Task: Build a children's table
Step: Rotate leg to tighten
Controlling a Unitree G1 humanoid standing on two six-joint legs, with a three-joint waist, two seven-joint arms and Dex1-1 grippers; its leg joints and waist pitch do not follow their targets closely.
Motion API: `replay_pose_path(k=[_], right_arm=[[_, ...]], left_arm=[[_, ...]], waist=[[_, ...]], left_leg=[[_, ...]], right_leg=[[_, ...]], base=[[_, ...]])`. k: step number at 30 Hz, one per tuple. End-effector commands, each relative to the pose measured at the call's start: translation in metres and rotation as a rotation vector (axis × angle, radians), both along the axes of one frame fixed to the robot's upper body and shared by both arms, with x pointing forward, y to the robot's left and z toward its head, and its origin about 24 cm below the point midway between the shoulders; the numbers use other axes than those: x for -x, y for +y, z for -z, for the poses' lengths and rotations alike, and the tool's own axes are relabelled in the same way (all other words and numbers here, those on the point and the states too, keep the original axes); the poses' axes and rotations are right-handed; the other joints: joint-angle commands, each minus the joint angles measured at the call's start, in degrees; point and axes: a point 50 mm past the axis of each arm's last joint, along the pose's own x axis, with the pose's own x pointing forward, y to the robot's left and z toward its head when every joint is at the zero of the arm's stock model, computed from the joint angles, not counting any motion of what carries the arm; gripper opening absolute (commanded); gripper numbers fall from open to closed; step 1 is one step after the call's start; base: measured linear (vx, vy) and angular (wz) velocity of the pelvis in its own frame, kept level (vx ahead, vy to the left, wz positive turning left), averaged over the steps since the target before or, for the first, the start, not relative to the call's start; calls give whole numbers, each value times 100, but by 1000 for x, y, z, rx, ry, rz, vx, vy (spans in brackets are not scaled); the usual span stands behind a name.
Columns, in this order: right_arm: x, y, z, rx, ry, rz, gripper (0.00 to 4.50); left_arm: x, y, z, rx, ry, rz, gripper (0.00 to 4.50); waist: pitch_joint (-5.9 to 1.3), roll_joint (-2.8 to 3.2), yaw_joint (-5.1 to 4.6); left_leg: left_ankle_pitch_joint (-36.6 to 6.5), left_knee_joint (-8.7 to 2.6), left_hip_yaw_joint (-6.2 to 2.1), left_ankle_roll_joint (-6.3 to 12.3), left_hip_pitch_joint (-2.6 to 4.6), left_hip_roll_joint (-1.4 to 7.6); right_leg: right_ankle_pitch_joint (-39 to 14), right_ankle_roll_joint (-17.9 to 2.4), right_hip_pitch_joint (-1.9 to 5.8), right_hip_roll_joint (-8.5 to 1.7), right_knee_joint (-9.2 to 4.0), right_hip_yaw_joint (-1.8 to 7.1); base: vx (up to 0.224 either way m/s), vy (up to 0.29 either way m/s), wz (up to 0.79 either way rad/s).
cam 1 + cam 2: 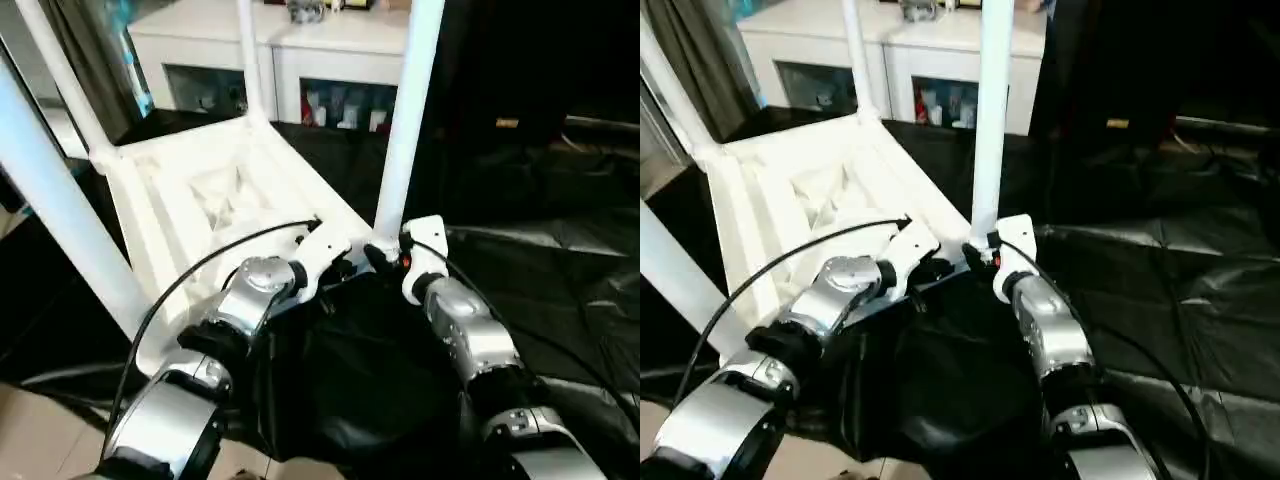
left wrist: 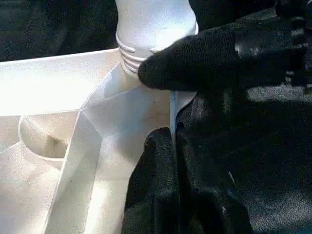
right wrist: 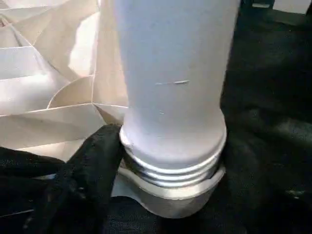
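Both silver forearms reach forward and converge on the near right corner of the children's table (image 1: 215, 190), which lies upside down on black sheeting (image 1: 540, 250), ribbed underside up, four legs standing.

Left gripper (image 1: 335, 262) sits at the corner's near edge, fingers pressed together; left wrist view shows them closed with the tabletop's thin rim (image 2: 172, 114) running between them, so it appears pinched.

Right gripper (image 1: 985, 255) is at the base of the near right leg (image 1: 405, 120). One black finger (image 3: 95, 161) lies against the leg's threaded collar, where threads are exposed above the socket (image 3: 170, 197). The other finger is hidden, so whether the leg is gripped cannot be told.

Leg tops are cut off by the frame. A white cabinet (image 1: 290, 50) stands beyond.
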Motion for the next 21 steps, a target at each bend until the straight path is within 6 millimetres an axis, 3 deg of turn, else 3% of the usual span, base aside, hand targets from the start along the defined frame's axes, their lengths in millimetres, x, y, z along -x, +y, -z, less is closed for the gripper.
replay_pose_path(k=[1,6,9,12,16,21], right_arm=[[4,41,-9,-43,-38,-200,371],[10,9,-14,32,-80,-394,395],[15,-9,-15,74,-75,-476,395],[23,-26,-20,99,-68,-576,395],[28,-39,-26,120,-53,-651,395],[39,-52,-28,131,-4,-740,395]], left_arm=[[9,-33,-6,66,-20,118,0],[18,-13,-5,83,15,271,0],[22,-2,-5,88,38,337,0],[24,10,-6,71,54,395,0],[28,22,-9,70,88,471,0],[31,38,-12,56,121,527,0]], waist=[[-313,-63,3],[-330,-92,47],[-351,-86,107],[-375,-66,241],[-387,-71,266],[-373,-68,300]], left_leg=[[-2394,-456,-113,-47,136,110],[-2111,-428,-90,113,103,123],[-1780,-386,-48,275,125,132],[-1357,-362,-37,378,109,169],[-1236,-352,-36,427,91,172],[-1323,-352,-20,442,116,181]], right_leg=[[-2176,-933,150,-176,-477,134],[-1889,-1024,200,-197,-446,146],[-1493,-1194,188,-191,-405,165],[-962,-1343,225,-174,-304,152],[-610,-1478,244,-168,-238,145],[-737,-1500,227,-177,-257,156]], base=[[0,0,0],[0,0,0],[0,0,0],[0,0,0],[0,0,0],[0,0,0]])
